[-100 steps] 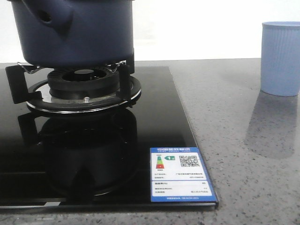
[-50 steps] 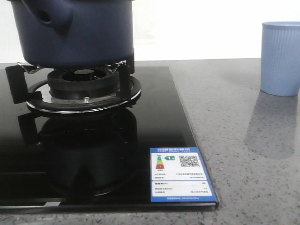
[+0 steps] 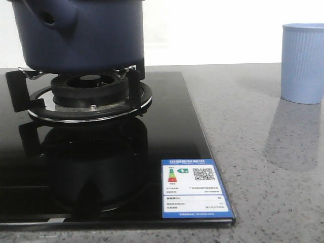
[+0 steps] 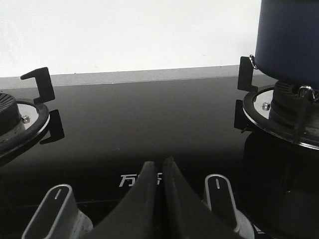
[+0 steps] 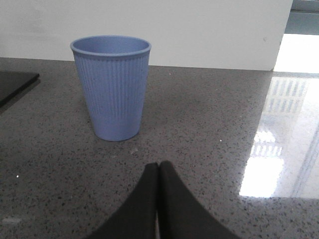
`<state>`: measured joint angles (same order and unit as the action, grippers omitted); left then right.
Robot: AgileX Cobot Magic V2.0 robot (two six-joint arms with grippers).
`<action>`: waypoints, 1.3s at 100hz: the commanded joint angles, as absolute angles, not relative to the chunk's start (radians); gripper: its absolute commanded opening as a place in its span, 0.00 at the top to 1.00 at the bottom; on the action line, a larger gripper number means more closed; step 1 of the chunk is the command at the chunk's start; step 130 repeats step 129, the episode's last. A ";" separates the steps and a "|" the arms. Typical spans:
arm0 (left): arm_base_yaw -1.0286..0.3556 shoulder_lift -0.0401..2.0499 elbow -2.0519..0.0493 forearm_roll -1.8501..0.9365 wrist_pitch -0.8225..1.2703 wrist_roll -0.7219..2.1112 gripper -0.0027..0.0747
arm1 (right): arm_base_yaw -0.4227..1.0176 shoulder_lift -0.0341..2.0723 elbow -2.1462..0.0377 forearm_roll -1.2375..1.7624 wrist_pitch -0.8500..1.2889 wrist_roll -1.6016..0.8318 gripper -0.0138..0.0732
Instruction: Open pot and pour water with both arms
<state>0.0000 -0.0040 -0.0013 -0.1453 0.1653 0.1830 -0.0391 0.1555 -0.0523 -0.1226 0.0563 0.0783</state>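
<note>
On the left of the front view we see the pot (image 3: pixel 81 33) resting on the burner grate (image 3: pixel 86 93) of the black cooktop (image 3: pixel 167 131). Our left tool (image 4: pixel 160 169) is closed, empty, near the knobs (image 4: pixel 219 191). Our right tool (image 5: pixel 158 172) is likewise closed on nothing, facing the light blue cup (image 5: pixel 110 87) on the table (image 5: pixel 209 144).

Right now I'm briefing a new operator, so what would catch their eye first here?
Probably the dark navy pot sitting on the burner grate of the glossy black stove, at the left. Next, the light blue ribbed cup standing upright on the grey speckled counter to the right, and the bright energy label at the stove's front corner.
</note>
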 commanded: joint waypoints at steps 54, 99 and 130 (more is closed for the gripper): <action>0.001 -0.029 0.013 -0.154 0.094 0.175 0.99 | -0.040 -0.031 0.026 -0.077 0.103 0.069 0.91; 0.001 -0.029 0.013 -0.154 0.094 0.175 0.99 | -0.040 -0.031 0.026 -0.082 0.093 0.069 0.91; 0.001 -0.029 0.013 -0.154 0.094 0.175 0.99 | -0.040 -0.031 0.026 -0.082 0.093 0.069 0.91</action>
